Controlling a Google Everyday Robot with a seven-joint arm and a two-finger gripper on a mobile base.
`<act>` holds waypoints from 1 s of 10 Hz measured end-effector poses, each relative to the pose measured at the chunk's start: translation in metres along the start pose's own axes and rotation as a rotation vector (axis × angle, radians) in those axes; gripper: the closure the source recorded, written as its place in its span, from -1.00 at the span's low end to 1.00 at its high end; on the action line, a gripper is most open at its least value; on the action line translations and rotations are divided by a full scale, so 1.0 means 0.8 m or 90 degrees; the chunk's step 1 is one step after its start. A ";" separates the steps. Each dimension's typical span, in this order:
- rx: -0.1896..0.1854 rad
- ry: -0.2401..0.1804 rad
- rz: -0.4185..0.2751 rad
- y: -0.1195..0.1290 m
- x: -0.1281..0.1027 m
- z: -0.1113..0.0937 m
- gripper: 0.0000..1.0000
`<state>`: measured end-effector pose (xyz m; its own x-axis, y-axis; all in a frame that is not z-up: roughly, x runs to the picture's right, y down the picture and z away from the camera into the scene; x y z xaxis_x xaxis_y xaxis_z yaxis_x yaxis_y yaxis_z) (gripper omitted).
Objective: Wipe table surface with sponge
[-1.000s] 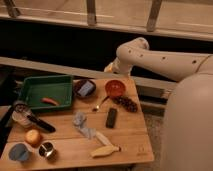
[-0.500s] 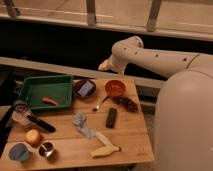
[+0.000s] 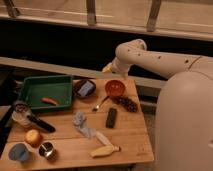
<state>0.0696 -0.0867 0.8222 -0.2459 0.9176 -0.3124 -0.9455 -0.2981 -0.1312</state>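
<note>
We see the table surface (image 3: 131,134), a light-brown wooden top with plank grain, and many small things lie on it. The sponge (image 3: 86,88), small, flat and pale blue-grey, lies inside the dark purple bowl (image 3: 76,91) at the far side of the table. This bowl stands between the green tray (image 3: 35,86) on its left and the orange bowl (image 3: 115,88) on its right. In the tray lies one small orange-red thing (image 3: 49,101). In front of the orange bowl we find a spoon (image 3: 98,105) and a dark bunch of grapes (image 3: 126,103), and nearer to us the black remote (image 3: 111,117). Just beside the remote, on its left, lies the blue-grey cloth (image 3: 82,125), and below it a banana (image 3: 104,150) near the front edge. At the left front corner stand a blue cup (image 3: 19,152), a metal can (image 3: 46,149) and a round orange fruit (image 3: 33,137). The white arm (image 3: 150,56) comes from the right side and bends down behind the far edge of the table. Its gripper (image 3: 109,68) hangs there, above and behind the orange bowl, apart from the sponge and not touching it. The jaws stand spread, and we see nothing between them.
</note>
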 end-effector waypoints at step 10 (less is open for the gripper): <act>-0.131 0.051 -0.078 0.179 0.035 0.025 -0.60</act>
<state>-0.0765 -0.0986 0.8135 -0.1064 0.9287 -0.3553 -0.9021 -0.2405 -0.3583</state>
